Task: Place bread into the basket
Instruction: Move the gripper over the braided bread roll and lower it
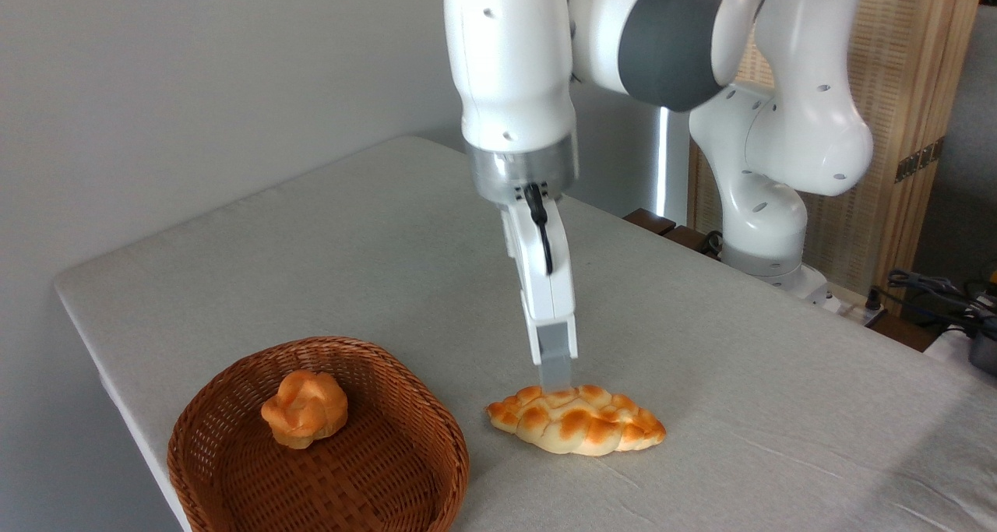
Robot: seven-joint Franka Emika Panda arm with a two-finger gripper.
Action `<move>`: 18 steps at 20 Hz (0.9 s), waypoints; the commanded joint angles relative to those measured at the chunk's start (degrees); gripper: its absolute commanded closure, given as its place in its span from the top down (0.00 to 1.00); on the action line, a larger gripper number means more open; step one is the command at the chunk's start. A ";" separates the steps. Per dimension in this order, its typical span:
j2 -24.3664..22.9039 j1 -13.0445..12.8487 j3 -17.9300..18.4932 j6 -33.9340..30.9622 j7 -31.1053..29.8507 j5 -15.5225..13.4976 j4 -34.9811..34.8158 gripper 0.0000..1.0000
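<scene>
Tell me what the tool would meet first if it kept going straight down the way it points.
Most likely the pale braided loaf with golden-brown bumps: the tool points straight down at its back edge, fingertips at its top. Depth is unclear, so it could slip just behind.

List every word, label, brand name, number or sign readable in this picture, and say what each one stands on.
None: no readable text anywhere in this view.
The robot arm has plain white and grey shells, with no logo facing the camera.
The bread, the basket, the bun inside it and the table carry no print.
The wooden panel behind shows small dark fittings, too small to tell whether they bear marks.
</scene>
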 commanded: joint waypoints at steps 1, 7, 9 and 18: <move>-1.34 -1.00 1.71 2.70 7.29 3.93 -4.07 1.00; -0.29 -1.35 1.71 10.09 9.06 4.20 -8.99 1.00; 0.50 -1.61 1.71 11.05 10.98 4.20 -8.99 1.00; 3.49 -1.52 1.97 13.61 14.33 4.82 -8.99 1.00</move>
